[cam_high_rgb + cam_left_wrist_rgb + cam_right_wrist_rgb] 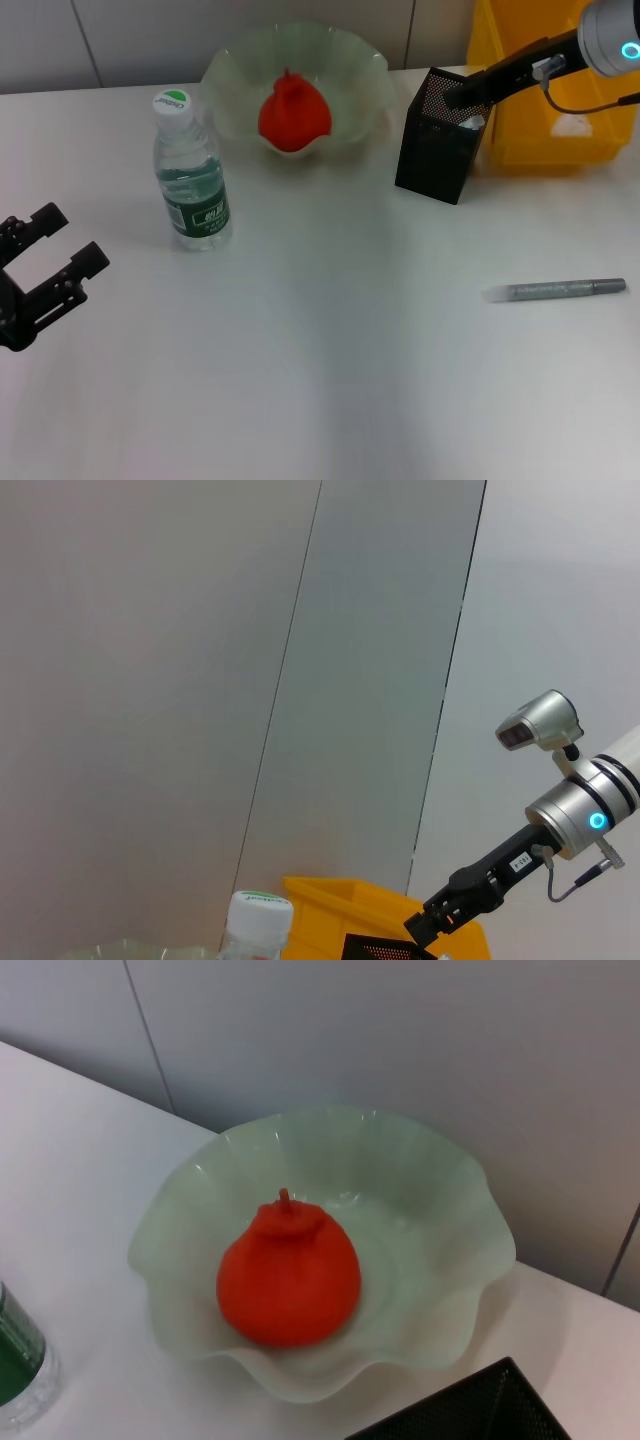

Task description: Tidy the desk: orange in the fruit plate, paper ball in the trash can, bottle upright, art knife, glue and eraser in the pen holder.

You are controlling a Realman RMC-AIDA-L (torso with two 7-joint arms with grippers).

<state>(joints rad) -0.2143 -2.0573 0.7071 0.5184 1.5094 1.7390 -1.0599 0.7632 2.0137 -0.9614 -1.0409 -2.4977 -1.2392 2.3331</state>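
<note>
Right gripper (466, 96), finger state not discernible, is poised at the black square mesh pen holder (437, 150); tipping is risked if its rim is clipped. Left gripper (45, 262) is parked, spread wide.

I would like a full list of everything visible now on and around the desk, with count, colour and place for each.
orange: one, red-orange, lying inside the fruit plate.
fruit plate: one, pale green, at the back of the desk.
bottle: one, clear with green label and white cap, upright, in front of the plate to its left.
pen holder: one, black mesh, right of the plate.
trash can: one, yellow, behind the pen holder at the far right.
pen-like tool: one, grey, lying flat on the right of the desk.
left gripper: black, fingers open, above the desk's left edge.
right gripper: black, at the pen holder's mouth.
</note>
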